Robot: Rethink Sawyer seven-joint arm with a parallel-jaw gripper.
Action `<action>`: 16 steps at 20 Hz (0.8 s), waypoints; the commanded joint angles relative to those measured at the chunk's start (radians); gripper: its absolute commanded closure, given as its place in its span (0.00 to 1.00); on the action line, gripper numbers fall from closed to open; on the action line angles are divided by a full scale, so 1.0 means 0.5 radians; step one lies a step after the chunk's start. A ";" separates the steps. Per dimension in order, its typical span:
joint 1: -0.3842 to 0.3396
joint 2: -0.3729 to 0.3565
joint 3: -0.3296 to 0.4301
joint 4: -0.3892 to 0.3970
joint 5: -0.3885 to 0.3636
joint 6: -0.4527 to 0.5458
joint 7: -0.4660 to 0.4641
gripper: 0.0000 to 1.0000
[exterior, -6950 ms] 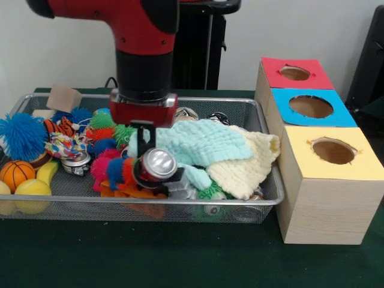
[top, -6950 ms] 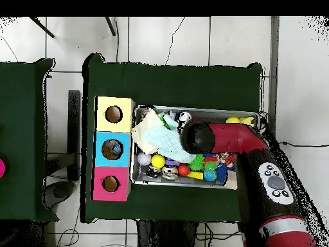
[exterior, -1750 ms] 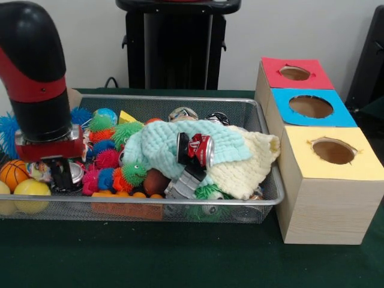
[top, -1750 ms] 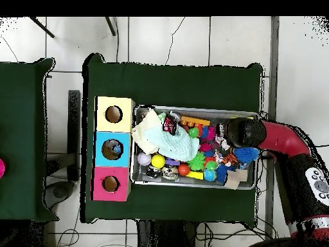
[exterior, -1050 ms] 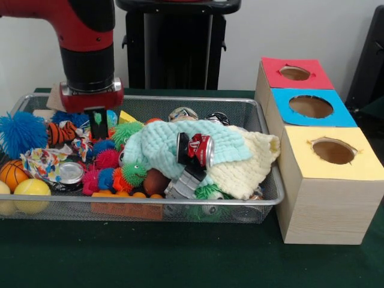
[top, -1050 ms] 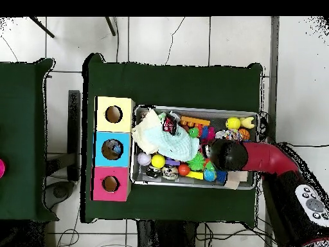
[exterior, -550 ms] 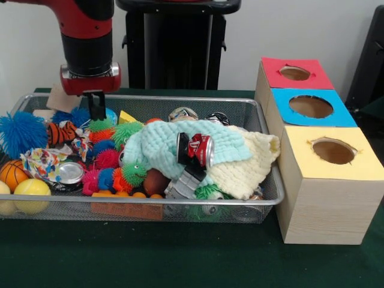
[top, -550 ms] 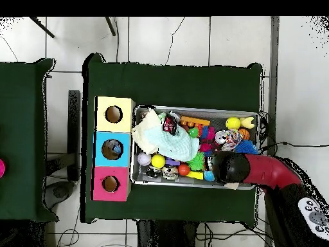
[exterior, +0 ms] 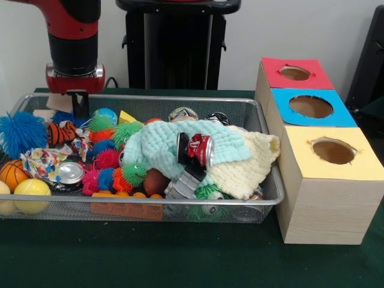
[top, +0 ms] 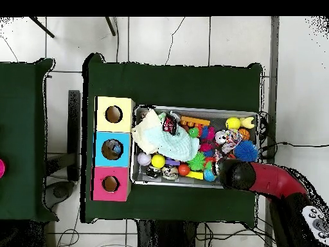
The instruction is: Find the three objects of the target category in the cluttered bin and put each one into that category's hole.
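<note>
The wire mesh bin (exterior: pixel 180 203) is full of toys and cloths. A red drink can (exterior: pixel 195 149) lies on a mint cloth (exterior: pixel 162 147) in the middle of the bin. A crushed silver can (exterior: pixel 70 173) lies near the front left. My gripper (exterior: pixel 78 105) hangs above the bin's far left corner, apart from both cans, with nothing in it. The blue-topped hole (exterior: pixel 311 106) is in the middle box to the right of the bin. In the overhead view the arm's wrist (top: pixel 231 173) hides the gripper, and the bin (top: pixel 193 109), the red can (top: pixel 170 123) and the blue hole (top: pixel 112 149) show.
A red-topped box (exterior: pixel 294 73) and a yellow-topped box (exterior: pixel 333 151) flank the blue one. The bin also holds spiky balls (exterior: pixel 21 132), a yellow ball (exterior: pixel 31 191), a small basketball (exterior: pixel 13 173), a cream cloth (exterior: pixel 249 165) and a wooden block (exterior: pixel 59 103). The black pedestal (exterior: pixel 177 45) stands behind.
The can once in the gripper now lies on the mint cloth. In the last two seconds the gripper moved from beside the silver can to the bin's far left corner.
</note>
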 commanded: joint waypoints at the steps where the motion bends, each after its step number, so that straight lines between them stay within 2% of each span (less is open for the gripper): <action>1: 0.085 0.225 -0.055 0.040 0.002 -0.266 0.424 1.00; 8: 0.172 0.403 -0.114 -0.074 0.052 -0.399 0.433 1.00; 11: 0.189 0.462 -0.122 -0.125 0.074 -0.391 0.395 1.00; 13: 0.196 0.478 -0.126 -0.142 0.086 -0.389 0.371 1.00; 16: 0.241 0.427 -0.157 -0.087 0.110 -0.386 0.396 1.00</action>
